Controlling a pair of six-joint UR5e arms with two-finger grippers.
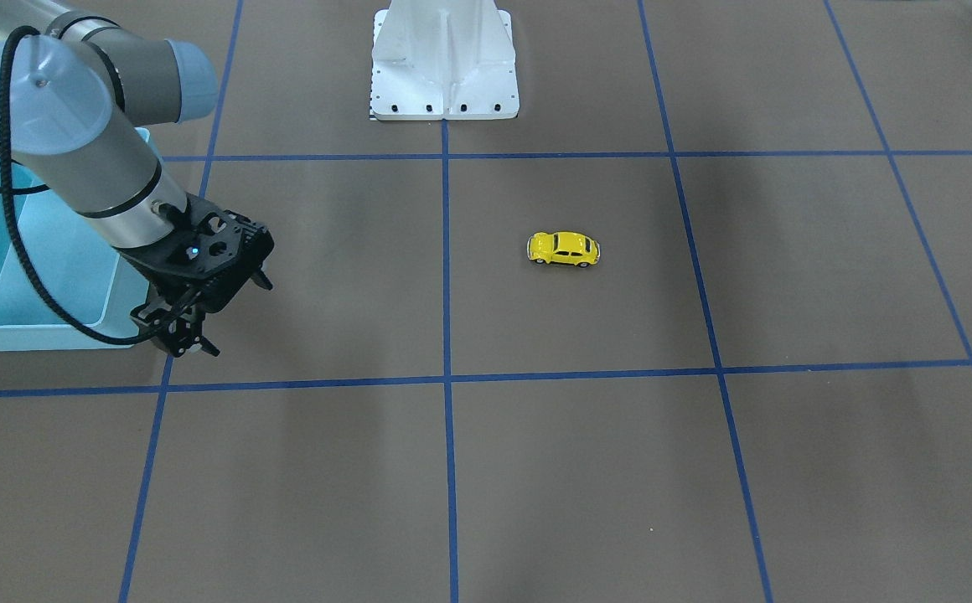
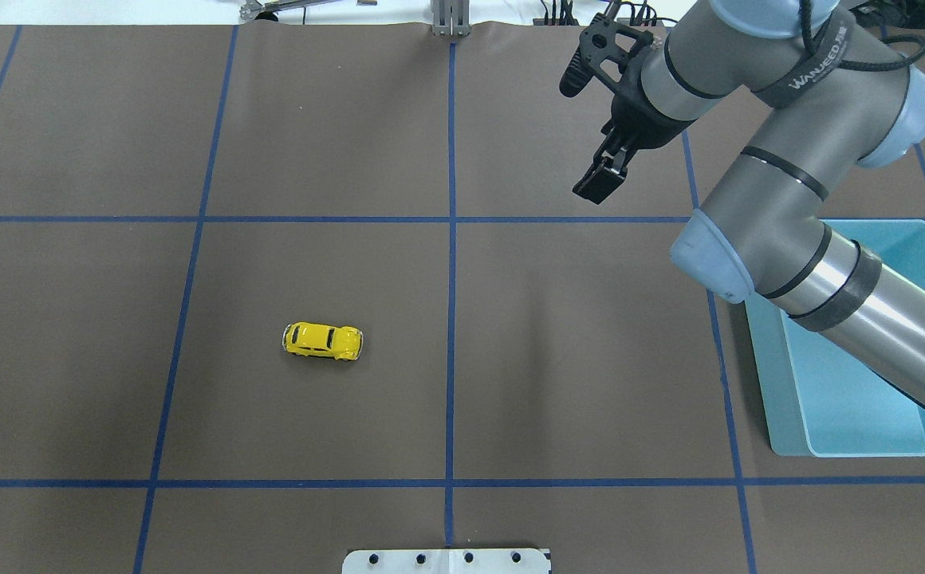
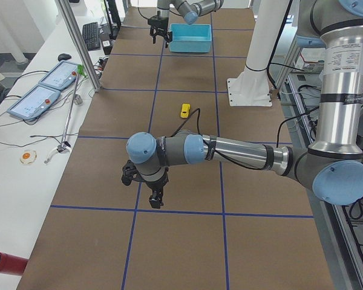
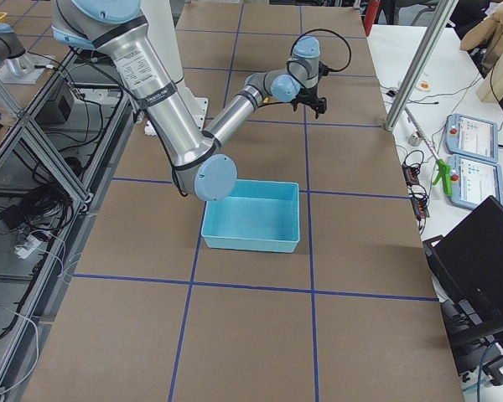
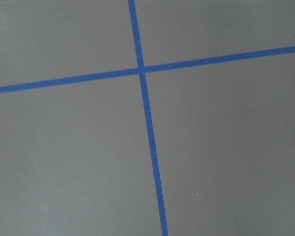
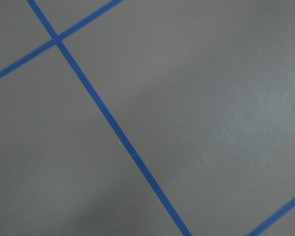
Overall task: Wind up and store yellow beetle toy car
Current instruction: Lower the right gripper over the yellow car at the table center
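Note:
The yellow beetle toy car (image 1: 563, 249) stands alone on its wheels on the brown mat, also in the overhead view (image 2: 323, 340) and the exterior left view (image 3: 185, 110). My right gripper (image 2: 586, 131) hovers open and empty far from the car, beside the blue bin (image 2: 853, 383); it also shows in the front view (image 1: 239, 314). My left gripper (image 3: 142, 190) shows only in the exterior left view, above the mat well short of the car; it is open. Both wrist views show only mat and blue tape lines.
The blue bin (image 1: 0, 276) is empty and sits at the robot's right side of the table. The white robot base (image 1: 444, 63) stands at the table's edge. Control pendants (image 3: 45, 87) and a metal post (image 3: 78, 45) stand along the far side.

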